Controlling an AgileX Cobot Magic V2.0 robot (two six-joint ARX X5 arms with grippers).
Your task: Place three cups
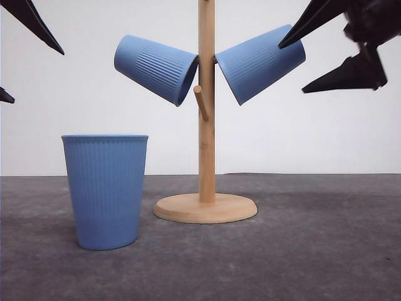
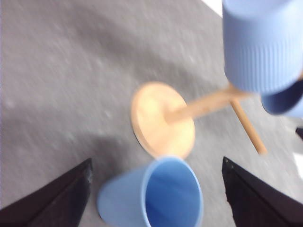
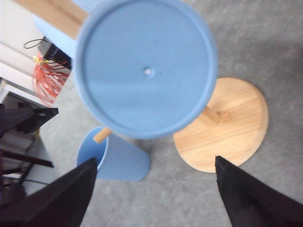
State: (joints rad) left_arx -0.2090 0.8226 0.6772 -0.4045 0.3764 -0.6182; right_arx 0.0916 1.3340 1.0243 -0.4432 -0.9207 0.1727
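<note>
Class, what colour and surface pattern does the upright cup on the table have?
The upright ribbed plastic cup is light blue with fine vertical ribs, clearest in the front view.

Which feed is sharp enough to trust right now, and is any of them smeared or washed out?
Front view: sharp, even light, ribbing clear on the standing cup and both hung cups. Left wrist view: motion-smeared; the wooden rack and the floor cup's rim look soft. Right wrist view: the near cup base is large and slightly soft, the rack base fairly clear. No strong glare.
</note>
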